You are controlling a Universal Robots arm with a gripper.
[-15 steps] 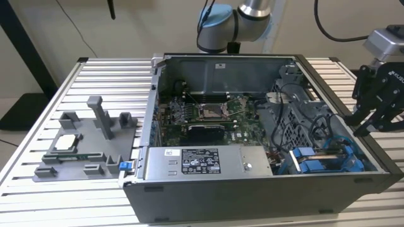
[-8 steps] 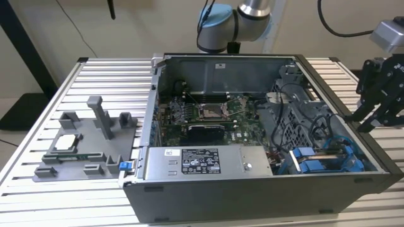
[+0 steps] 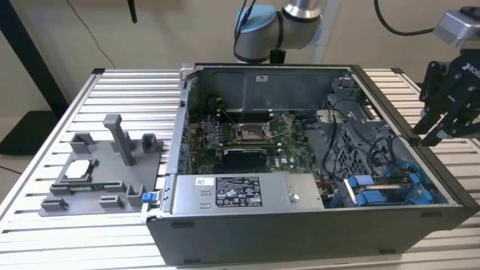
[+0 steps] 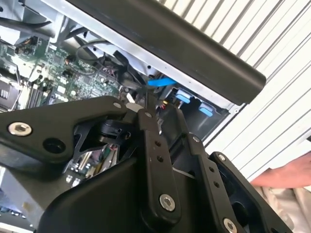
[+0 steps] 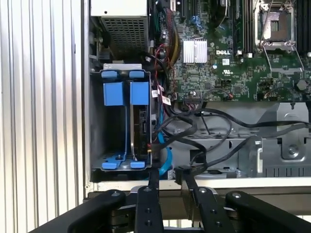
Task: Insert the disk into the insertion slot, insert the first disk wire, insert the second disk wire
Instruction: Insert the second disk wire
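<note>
Outside, gripper (image 3: 439,135) by case rim (image 3: 448,174), first wrist view, disk (image 5: 142,126) in drive cage (image 5: 96,126)

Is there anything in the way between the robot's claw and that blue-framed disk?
Nothing solid that shows. The gripper hangs over the case's edge, with open space between it and the disk. Black cables loop close beside the disk, not across it.

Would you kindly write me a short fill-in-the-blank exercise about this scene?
1. The disk sits in a ___ carrier frame inside the drive cage.
2. The tool hangs at the exterior view's ___.
3. In the exterior view, the grey fixture stands ___ of the case.
Missing words: blue; right; left.
</note>
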